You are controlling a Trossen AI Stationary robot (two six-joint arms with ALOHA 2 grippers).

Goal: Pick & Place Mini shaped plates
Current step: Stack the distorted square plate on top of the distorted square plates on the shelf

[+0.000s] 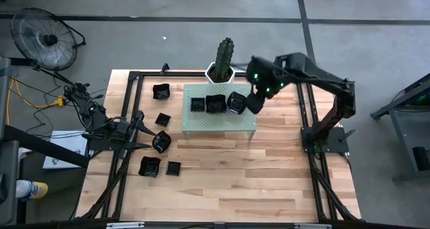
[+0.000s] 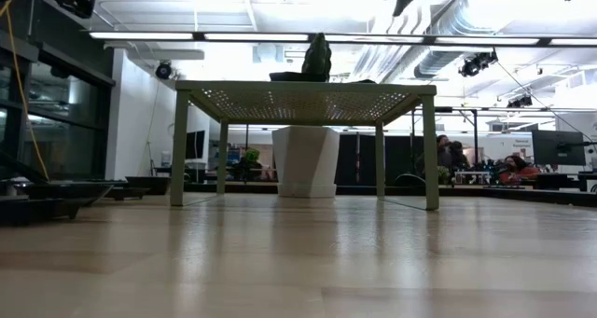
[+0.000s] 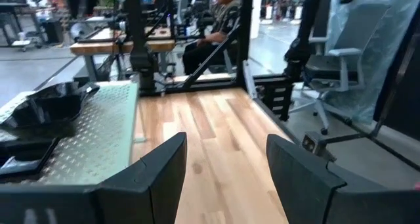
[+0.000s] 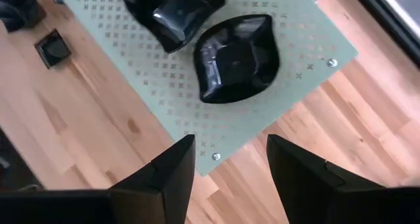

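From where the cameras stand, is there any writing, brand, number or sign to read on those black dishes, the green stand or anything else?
None can be read.
Mini shaped plates: plain glossy black, no marking.
Green perforated stand: only its punched pattern, no text.
White cactus pot: no label visible.
Bottle beside the table: has a label, too small to read.
Paper on the floor by the left arm: too small to read.

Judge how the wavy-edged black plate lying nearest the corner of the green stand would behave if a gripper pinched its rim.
The wavy-edged plate looks glossy, so it may slip between fingers. Its raised, moulded rim suggests it is stiff rather than floppy. It sits flat on the green stand, so it would probably slide, not roll.
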